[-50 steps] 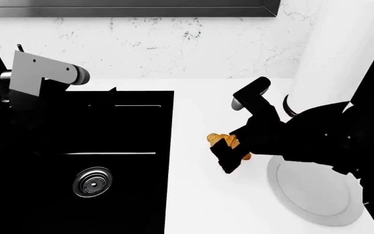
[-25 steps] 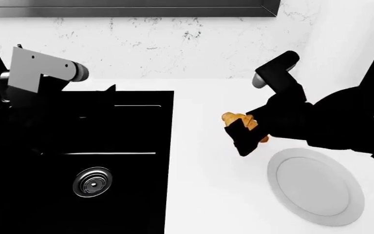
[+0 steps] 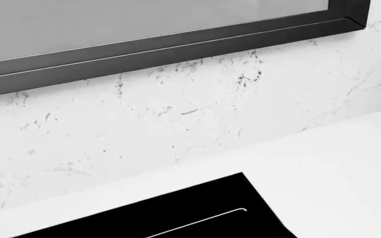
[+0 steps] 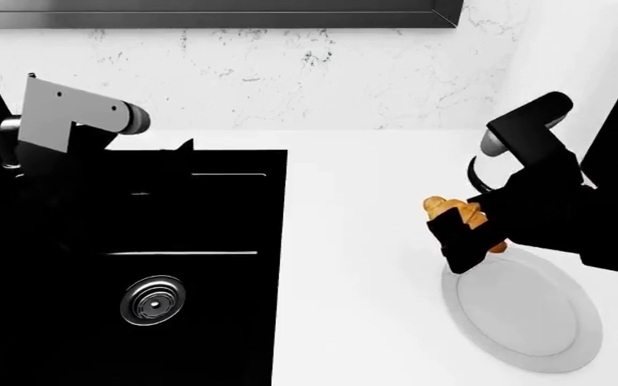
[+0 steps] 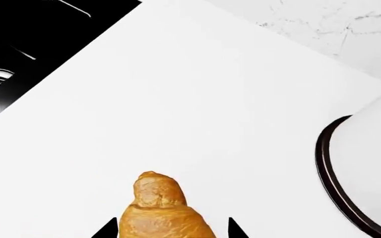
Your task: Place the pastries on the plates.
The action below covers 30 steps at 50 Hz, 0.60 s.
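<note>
Setting: white counter [image 4: 363, 265] beside a black sink [image 4: 126, 265], marble wall behind.
Change: right gripper [image 4: 470, 233] has carried the croissant [image 4: 462, 217] from the sink side across to the grey plate's [image 4: 524, 322] far rim, so release looks close.
Croissant: clamped between the right fingers, above the plate's edge; long axis slants, free tip pointing away from the plate towards the wall.
Left gripper: out of sight; fingers cannot be judged.

Head view looks steeply down from above the black sink [image 4: 126, 265], taking in the white table [image 4: 363, 322] beside it. Left wrist view faces the marble backsplash [image 3: 177, 119] behind the sink, catching only the sink's corner. Right wrist view sits close over the table, sharing sink [image 5: 18, 44] and croissant [image 5: 160, 213] with the head view.
</note>
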### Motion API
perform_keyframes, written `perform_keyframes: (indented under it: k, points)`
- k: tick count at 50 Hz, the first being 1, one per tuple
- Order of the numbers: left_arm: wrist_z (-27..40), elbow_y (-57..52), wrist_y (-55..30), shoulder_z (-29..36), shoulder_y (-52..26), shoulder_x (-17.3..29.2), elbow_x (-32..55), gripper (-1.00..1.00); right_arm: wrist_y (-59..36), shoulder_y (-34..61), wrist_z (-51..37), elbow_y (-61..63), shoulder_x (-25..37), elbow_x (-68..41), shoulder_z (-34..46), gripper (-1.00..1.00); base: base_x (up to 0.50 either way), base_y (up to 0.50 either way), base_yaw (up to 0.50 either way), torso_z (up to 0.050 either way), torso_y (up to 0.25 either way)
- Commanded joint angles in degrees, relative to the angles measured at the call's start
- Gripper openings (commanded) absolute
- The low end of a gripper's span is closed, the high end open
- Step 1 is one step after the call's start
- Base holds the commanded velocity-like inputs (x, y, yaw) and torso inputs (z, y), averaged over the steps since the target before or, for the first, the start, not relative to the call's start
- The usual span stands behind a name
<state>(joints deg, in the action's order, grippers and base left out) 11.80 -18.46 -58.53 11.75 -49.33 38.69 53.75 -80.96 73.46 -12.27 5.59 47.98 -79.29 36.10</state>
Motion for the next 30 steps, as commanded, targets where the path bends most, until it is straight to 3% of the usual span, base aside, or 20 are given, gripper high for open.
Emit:
perform_keyframes:
  k: [1, 30]
  points:
    - [-0.34, 0.30, 0.08, 0.51, -0.53, 0.19, -0.23, 1.00, -2.00, -1.39, -3.59, 1.59, 3.98, -3.83, -1.15, -1.00, 0.00, 0.00, 0.00, 0.000, 0.000]
    - [-0.65, 0.54, 1.38, 0.58, 0.58, 0.39, -0.29, 1.00, -2.72, -4.17, -12.21, 5.45, 12.28, -16.12, -1.62, -1.00, 0.00, 0.00, 0.00, 0.000, 0.000]
